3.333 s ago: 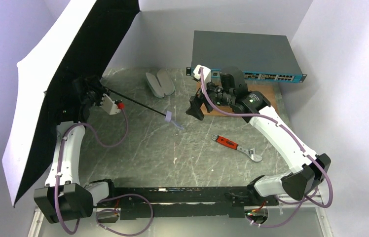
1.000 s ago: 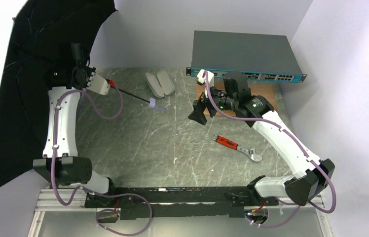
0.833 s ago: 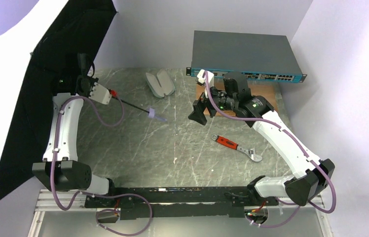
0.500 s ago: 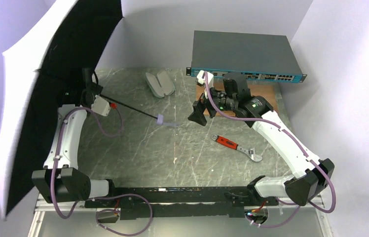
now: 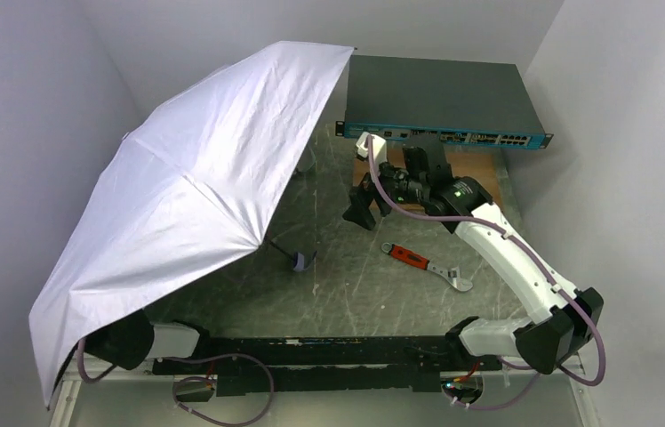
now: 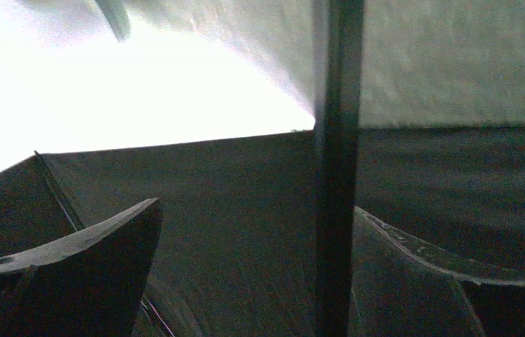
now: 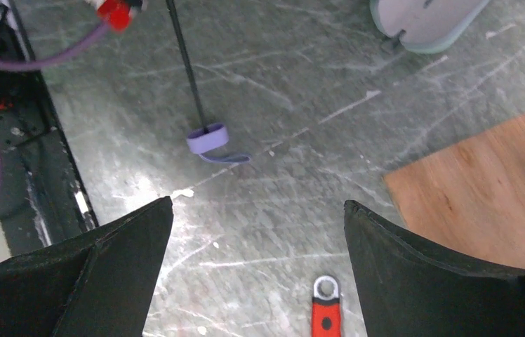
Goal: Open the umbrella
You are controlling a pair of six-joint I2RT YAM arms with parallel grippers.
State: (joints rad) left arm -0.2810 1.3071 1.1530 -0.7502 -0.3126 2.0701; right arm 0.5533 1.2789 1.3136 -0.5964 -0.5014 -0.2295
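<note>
The umbrella (image 5: 196, 196) is open, its pale lavender-white canopy lying tilted over the left half of the table. The small lavender handle (image 5: 298, 260) pokes out under its rim, and in the right wrist view the handle (image 7: 207, 137) shows with its strap and thin black shaft (image 7: 186, 63). The canopy hides my left arm in the top view. My left gripper (image 6: 256, 207) is open under the black lining, with the shaft (image 6: 333, 210) standing loose between its fingers, close to the right one. My right gripper (image 5: 360, 209) hovers open right of the handle, holding nothing.
A grey network switch (image 5: 440, 98) sits at the back right with a wooden board (image 5: 480, 169) in front of it. A red-handled wrench (image 5: 422, 264) lies on the marble table (image 5: 364, 294). The mint-green case (image 7: 428, 21) lies beyond the handle. White walls close in the sides.
My left gripper has opened and let go of the shaft. The umbrella has tipped from standing at the left wall down over the left arm, handle sliding nearer. The right arm has barely moved.
</note>
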